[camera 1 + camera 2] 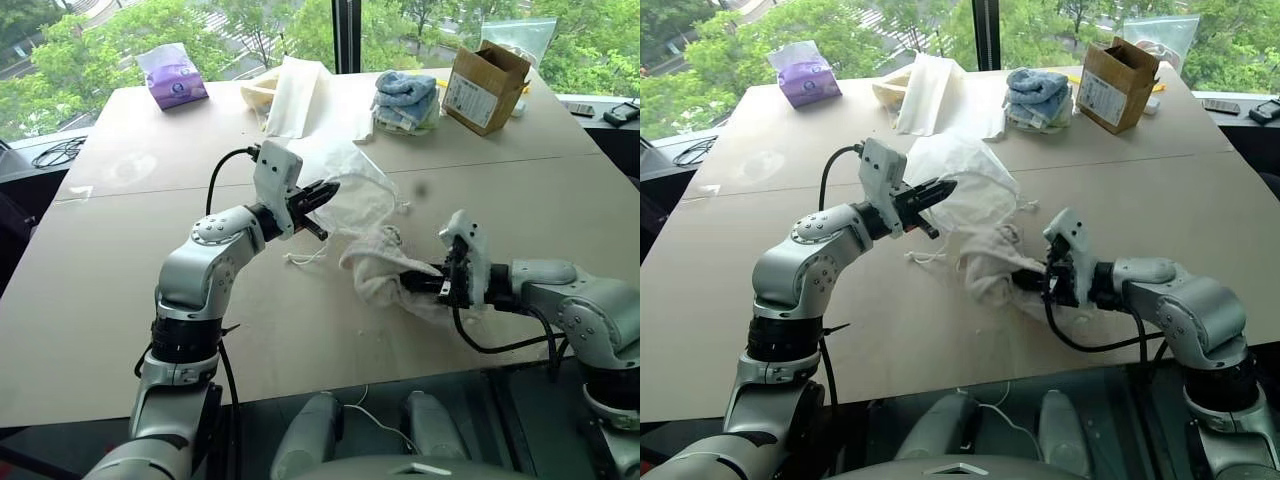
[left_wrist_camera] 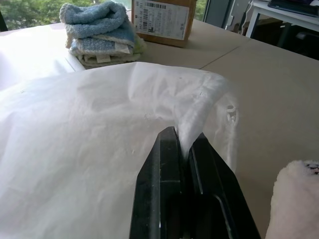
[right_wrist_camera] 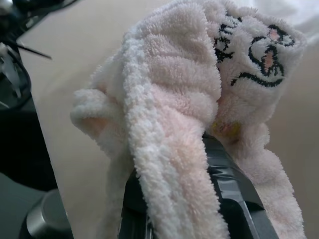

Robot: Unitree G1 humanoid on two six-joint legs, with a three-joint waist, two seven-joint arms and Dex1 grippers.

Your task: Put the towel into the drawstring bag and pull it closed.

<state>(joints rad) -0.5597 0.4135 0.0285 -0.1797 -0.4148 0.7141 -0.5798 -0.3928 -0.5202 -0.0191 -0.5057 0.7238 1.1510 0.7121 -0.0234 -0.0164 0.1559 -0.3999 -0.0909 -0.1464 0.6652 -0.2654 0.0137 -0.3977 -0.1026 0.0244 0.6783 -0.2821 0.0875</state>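
Left gripper (image 1: 322,197): clamped tight on the rim of the drawstring bag (image 1: 345,185), lifted above the table (image 1: 120,260). Right gripper (image 1: 432,282): nearly closed, pinching the towel (image 1: 378,268), just beside the bag's mouth.

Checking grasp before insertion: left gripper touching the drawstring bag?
Touching. In the left wrist view the left gripper is shut on a pinched fold of the drawstring bag, fabric rising from between its fingers.
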